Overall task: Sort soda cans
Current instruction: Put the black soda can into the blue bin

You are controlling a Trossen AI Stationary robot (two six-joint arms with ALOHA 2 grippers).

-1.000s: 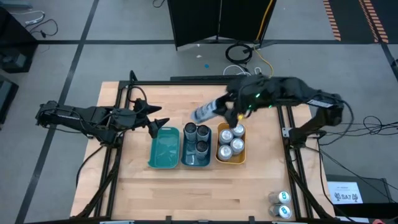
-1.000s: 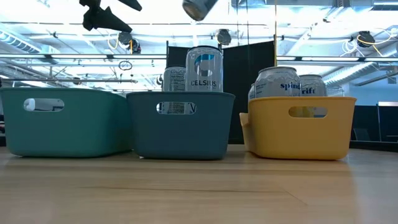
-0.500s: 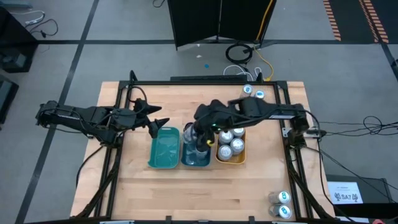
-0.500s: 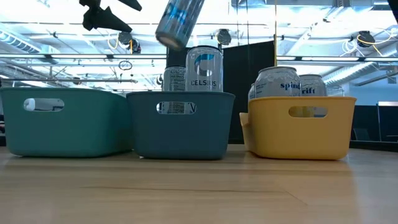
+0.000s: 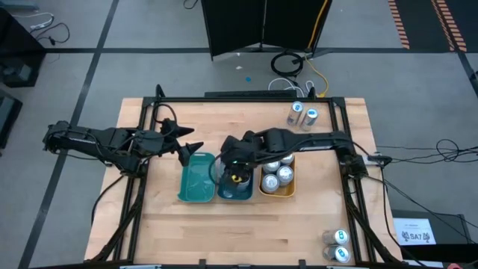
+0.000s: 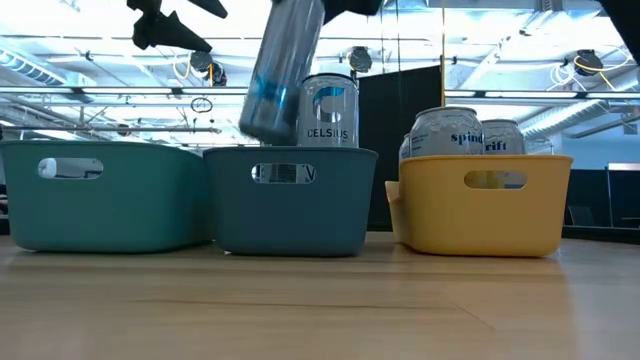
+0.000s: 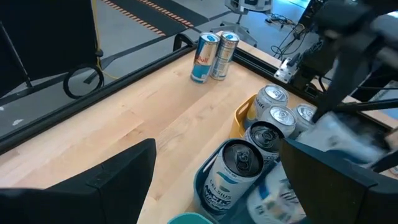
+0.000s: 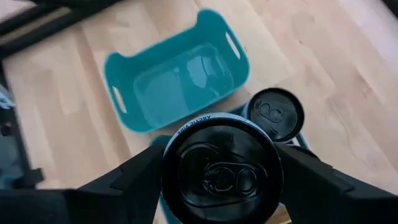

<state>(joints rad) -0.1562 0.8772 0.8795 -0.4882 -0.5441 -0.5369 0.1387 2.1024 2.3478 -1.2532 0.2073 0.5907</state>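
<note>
Right gripper (image 5: 228,163) is clamped on a can (image 6: 281,70) at frame centre, above the blue tray (image 5: 227,192); left gripper (image 5: 187,152) hangs spread apart at the left.

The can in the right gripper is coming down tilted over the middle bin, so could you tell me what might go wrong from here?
1. The held can hangs tilted in the right gripper; released like that, it may topple in the dark teal bin.
2. Cans already stand there, including the Celsius can; the held one could strike them.
3. The left gripper waits by the empty teal bin, apart.
</note>
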